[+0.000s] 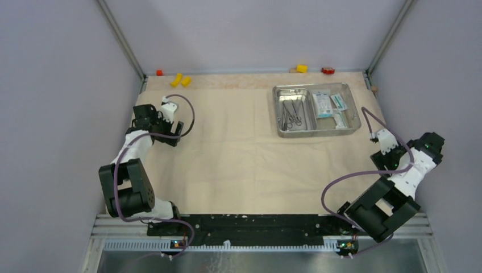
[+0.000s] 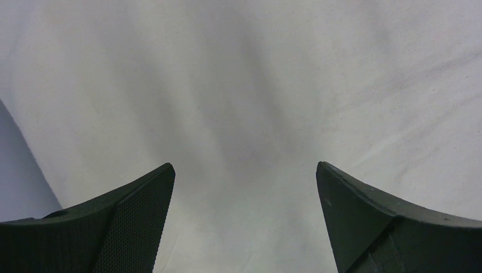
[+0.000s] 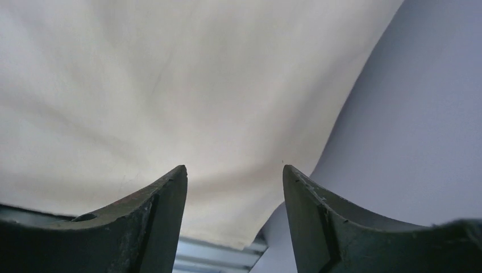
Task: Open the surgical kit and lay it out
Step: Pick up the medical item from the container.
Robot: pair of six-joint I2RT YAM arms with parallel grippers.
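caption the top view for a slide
Cloth wrap spread flat, steel tray with instruments and packets resting at its far right

Soft, even light makes the top view bright and sharp, with mild glare on the shiny rectangular steel tray point(image 1: 318, 134) at 2 o'clock, while both wrist views show the beige cloth wrap point(image 1: 244, 159) faintly shadowed, and blurred only in the right one

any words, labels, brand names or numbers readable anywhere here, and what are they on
No text reads clearly in any view.
sealed packets in the steel tray: white and teal print is visible, but it is too small and blurred to read.
cloth wrap: plain, no markings seen, and the same in both wrist views.
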